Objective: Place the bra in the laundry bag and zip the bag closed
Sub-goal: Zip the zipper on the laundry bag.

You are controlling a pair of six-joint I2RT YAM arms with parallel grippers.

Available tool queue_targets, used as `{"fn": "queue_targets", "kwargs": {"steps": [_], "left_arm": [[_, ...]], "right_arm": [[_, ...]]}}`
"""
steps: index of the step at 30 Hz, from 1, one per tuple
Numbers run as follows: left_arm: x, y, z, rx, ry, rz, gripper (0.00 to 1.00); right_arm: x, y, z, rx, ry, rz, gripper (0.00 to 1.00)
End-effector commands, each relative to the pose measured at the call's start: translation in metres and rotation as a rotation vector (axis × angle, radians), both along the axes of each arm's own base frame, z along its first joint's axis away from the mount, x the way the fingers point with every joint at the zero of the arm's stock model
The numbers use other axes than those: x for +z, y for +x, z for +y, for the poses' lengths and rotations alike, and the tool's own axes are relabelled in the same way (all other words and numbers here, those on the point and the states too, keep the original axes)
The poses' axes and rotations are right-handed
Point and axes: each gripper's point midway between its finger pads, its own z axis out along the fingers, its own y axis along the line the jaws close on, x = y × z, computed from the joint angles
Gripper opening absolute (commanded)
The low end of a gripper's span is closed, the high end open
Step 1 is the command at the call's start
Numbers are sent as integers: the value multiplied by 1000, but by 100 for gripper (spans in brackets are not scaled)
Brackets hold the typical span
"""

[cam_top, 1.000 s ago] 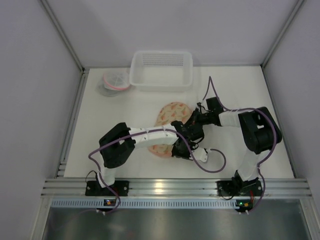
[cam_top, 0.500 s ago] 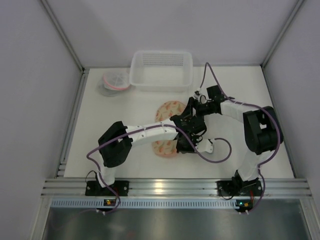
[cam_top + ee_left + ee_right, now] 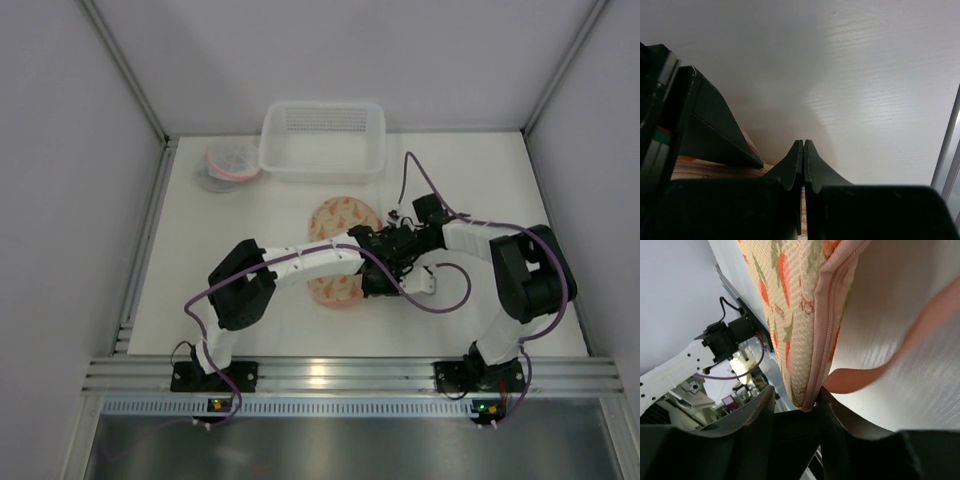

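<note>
Zipping seems in hand: the laundry bag lies on the table, the bra unseen outside it, the left pincer pressed together beside it and the right pincer straddling its zipper edge, grip unclear, so a firm pinch comes next.

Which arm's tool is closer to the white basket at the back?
The right tool, by a little. It is at the right edge of the laundry bag, in front of the basket; the left tool sits beside it, closer to the arm bases.
</note>
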Motion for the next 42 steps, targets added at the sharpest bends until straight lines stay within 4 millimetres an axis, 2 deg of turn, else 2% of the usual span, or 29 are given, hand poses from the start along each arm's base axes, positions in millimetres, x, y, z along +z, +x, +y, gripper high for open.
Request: {"fn": "queue_targets", "kwargs": {"steps": [1, 3, 7, 8, 9, 12, 16, 19, 22, 27, 29, 31, 33, 34, 35, 37, 38, 40, 42], "left_arm": [[22, 12, -22, 27, -94, -38, 0], [24, 7, -21, 28, -104, -18, 0], [24, -6, -15, 8, -108, 18, 0], [29, -11, -14, -10, -117, 20, 0], [23, -17, -7, -20, -101, 36, 0], [25, -32, -1, -59, -102, 45, 0], [17, -58, 16, -95, -74, 89, 0], [13, -70, 28, -106, -62, 120, 0], [15, -76, 36, -128, -69, 128, 0], [4, -88, 60, -126, -29, 161, 0], [2, -90, 58, -92, -26, 184, 0], [5, -86, 47, -60, -49, 188, 0], [14, -77, 34, -9, -86, 185, 0], [15, -71, 27, 10, -101, 175, 0], [17, -65, 23, 51, -115, 169, 0], [22, -51, 10, 96, -159, 125, 0], [25, -47, 6, 113, -171, 111, 0], [33, -35, -7, 158, -220, 71, 0], [39, -24, -16, 197, -267, 37, 0]], "right_arm": [[12, 4, 10, 28, 38, -49, 37], [12, 6, 11, 31, 36, -44, 30], [13, 12, 13, 45, 35, -56, 0], [13, 15, 13, 45, 32, -56, 0], [12, 17, 12, 49, 25, -63, 0], [12, 24, 11, 45, 19, -72, 0], [10, 33, 8, 37, 6, -83, 0], [8, 39, 6, 35, 3, -88, 0], [7, 46, 4, 44, -4, -100, 0], [7, 62, 2, 34, -13, -119, 0], [12, 71, 6, 23, 6, -125, 0], [19, 71, 9, 30, 28, -115, 0], [30, 73, 8, 58, 35, -159, 14], [32, 67, 4, 68, 24, -141, 32], [40, 65, 3, 79, 26, -169, 41], [43, 57, -9, 88, 1, -174, 61], [49, 55, -16, 80, -10, -191, 66], [49, 52, -26, 76, -41, -211, 72], [47, 44, -38, 42, -54, -195, 74]]}}
